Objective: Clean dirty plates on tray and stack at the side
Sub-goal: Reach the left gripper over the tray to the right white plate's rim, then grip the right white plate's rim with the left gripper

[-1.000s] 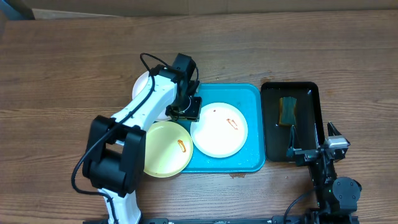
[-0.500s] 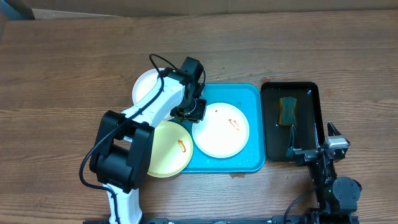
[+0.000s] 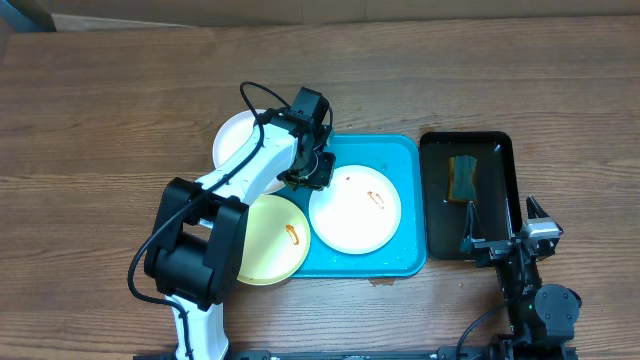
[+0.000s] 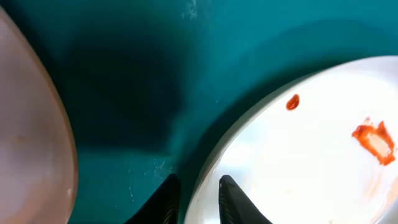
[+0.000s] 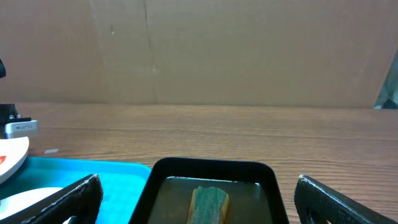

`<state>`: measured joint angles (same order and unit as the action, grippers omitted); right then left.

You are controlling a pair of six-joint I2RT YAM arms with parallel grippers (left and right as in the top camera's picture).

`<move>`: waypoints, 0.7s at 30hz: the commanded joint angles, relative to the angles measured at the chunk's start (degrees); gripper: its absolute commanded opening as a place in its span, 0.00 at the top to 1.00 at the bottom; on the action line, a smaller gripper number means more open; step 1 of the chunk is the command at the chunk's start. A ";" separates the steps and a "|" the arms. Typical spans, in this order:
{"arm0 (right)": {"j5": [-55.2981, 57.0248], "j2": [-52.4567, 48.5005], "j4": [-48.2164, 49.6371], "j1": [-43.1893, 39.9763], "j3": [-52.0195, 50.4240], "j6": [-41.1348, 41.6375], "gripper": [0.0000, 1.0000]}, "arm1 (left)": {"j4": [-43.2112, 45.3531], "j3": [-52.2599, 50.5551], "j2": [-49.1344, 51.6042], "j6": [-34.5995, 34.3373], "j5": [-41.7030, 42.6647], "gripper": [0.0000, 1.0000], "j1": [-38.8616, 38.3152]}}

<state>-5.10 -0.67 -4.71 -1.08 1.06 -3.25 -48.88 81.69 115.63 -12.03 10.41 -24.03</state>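
Note:
Three plates show from overhead: a white plate [image 3: 355,210] with red smears in the turquoise tray [image 3: 400,150], a pale yellow plate [image 3: 265,240] overlapping the tray's left rim, and another white plate [image 3: 240,140] on the table at the back left. My left gripper [image 3: 312,180] is at the smeared plate's upper-left rim. In the left wrist view the left gripper [image 4: 194,200] straddles that rim: one finger is over the tray [image 4: 155,62], the other on the plate [image 4: 311,143]. My right gripper [image 3: 500,215] stands open, holding nothing.
A narrow black tray [image 3: 500,150] right of the turquoise one holds a green-and-yellow sponge [image 3: 462,177]. In the right wrist view the sponge [image 5: 208,205] lies ahead between my open fingers. A shadowed plate edge [image 4: 31,124] is at the left of the left wrist view.
My left gripper moved right from between the plates onto the smeared white plate's rim and its jaws closed in. The right arm has not moved.

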 commanded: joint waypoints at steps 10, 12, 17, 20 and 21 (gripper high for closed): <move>0.31 0.50 0.28 0.28 -0.61 -0.17 0.00 | -0.17 -1.97 1.01 0.00 -2.10 0.86 -1.90; 0.31 0.50 0.28 0.28 -0.61 -0.17 0.00 | 0.87 -2.58 1.01 0.00 -2.08 0.87 -2.10; 0.31 0.50 0.28 0.28 -0.61 -0.20 0.00 | 2.10 -2.67 1.01 0.00 -3.17 0.96 -1.92; 0.31 0.50 0.28 0.28 -0.61 -0.20 0.00 | 3.93 -2.47 1.01 0.00 -4.74 0.96 -1.66; 0.31 0.50 0.28 0.28 -0.61 -0.20 0.00 | 4.42 -2.27 1.01 0.00 -5.07 0.96 -1.57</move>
<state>-5.10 -0.67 -4.73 -1.06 1.06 -3.25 -45.47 79.61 115.63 -11.90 8.27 -25.89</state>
